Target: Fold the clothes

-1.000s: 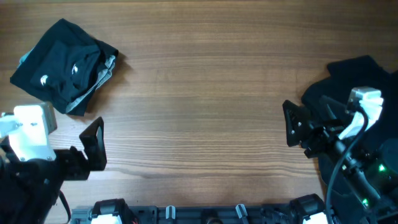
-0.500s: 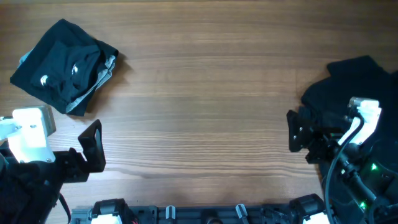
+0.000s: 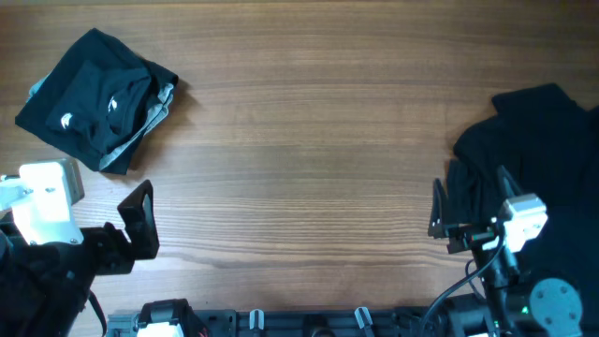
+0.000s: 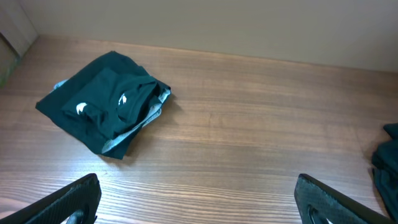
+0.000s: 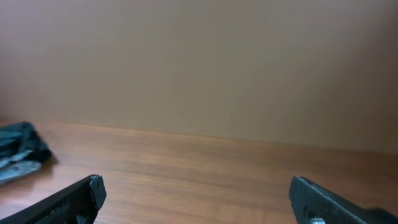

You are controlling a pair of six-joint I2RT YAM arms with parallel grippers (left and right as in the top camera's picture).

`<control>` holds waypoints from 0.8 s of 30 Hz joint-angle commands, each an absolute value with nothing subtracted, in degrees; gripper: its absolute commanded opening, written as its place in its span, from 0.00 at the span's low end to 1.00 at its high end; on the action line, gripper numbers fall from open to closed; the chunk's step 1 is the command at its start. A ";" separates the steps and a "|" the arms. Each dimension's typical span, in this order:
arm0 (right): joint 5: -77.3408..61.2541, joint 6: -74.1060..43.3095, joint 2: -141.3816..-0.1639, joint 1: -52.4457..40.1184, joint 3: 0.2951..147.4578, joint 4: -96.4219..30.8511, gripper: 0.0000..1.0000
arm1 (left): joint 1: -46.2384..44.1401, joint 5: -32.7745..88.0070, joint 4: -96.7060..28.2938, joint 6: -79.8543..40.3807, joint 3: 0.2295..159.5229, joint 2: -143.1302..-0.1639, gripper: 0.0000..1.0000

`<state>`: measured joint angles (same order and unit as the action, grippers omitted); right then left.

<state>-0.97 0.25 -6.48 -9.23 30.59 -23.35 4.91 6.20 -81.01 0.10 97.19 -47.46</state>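
A folded stack of dark teal T-shirts point(image 3: 92, 97) with small white swoosh logos lies at the table's far left; it also shows in the left wrist view point(image 4: 104, 101) and at the left edge of the right wrist view point(image 5: 18, 151). A heap of loose black clothes point(image 3: 533, 159) lies at the right edge, and a bit of it shows in the left wrist view point(image 4: 388, 163). My left gripper point(image 3: 140, 220) is open and empty near the front left, clear of the stack. My right gripper point(image 3: 440, 213) is open and empty at the heap's left edge, well above the table.
The wooden table point(image 3: 309, 140) spans the view. A dark rail with robot bases point(image 3: 309, 323) runs along the front edge. A plain wall stands beyond the table in both wrist views.
My right arm has drawn back toward the front edge and tipped upward, its gripper staying open. The left arm and both piles of clothes have not moved.
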 commanded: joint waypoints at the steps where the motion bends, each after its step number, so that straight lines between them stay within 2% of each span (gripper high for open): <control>1: -0.01 -0.38 -0.16 -5.96 23.16 -18.87 1.00 | 4.60 5.69 -80.88 -0.49 97.30 -47.57 1.00; 10: -0.03 -1.69 -0.19 -5.39 1.43 4.03 1.00 | 4.60 5.69 -80.86 -0.49 97.30 -47.57 1.00; 12: -0.23 -1.50 -0.19 -5.39 0.30 0.49 1.00 | 4.60 5.67 -80.86 -0.49 97.30 -47.57 1.00; 24: -0.23 -1.50 -0.43 -5.39 0.30 0.40 1.00 | 4.60 5.69 -80.88 -0.49 97.30 -47.57 1.00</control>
<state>-0.97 -0.82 -0.78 -5.78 0.34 0.21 4.91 5.82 -81.01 0.10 97.19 -47.53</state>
